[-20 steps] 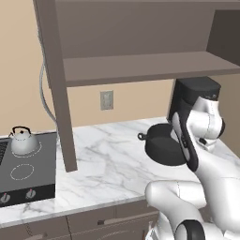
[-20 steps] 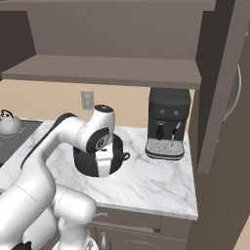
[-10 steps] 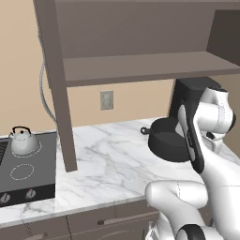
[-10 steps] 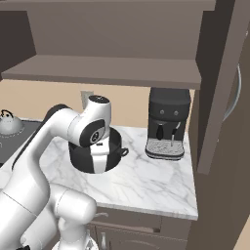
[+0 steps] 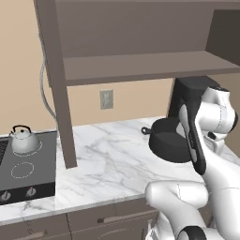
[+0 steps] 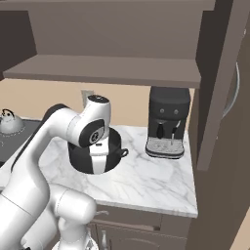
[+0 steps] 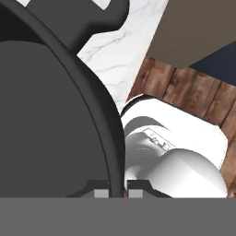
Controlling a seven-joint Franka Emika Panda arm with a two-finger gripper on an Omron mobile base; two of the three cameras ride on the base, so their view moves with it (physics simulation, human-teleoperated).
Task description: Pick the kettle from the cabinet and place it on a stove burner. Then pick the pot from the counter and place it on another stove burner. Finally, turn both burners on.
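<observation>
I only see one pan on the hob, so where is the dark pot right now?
The pot sits at the right of the marble counter, just left of the black coffee machine, its rim pinched in the gripper.

Pot (image 5: 169,143): wide, low, dark charcoal, no lid, a loop handle at the rim. Its rim wall sits between the claw's (image 7: 118,191) two fingertips, closed on it; the pot appears raised and tilted above the counter (image 5: 112,164).

Kettle (image 5: 22,139): small, silver-grey dome, thin black arched handle, upright on a white-ringed burner (image 5: 27,149) of the dark cooktop, far from the claw.

Cabinet (image 5: 140,65): grey-brown, shelf bare, above the claw.
</observation>
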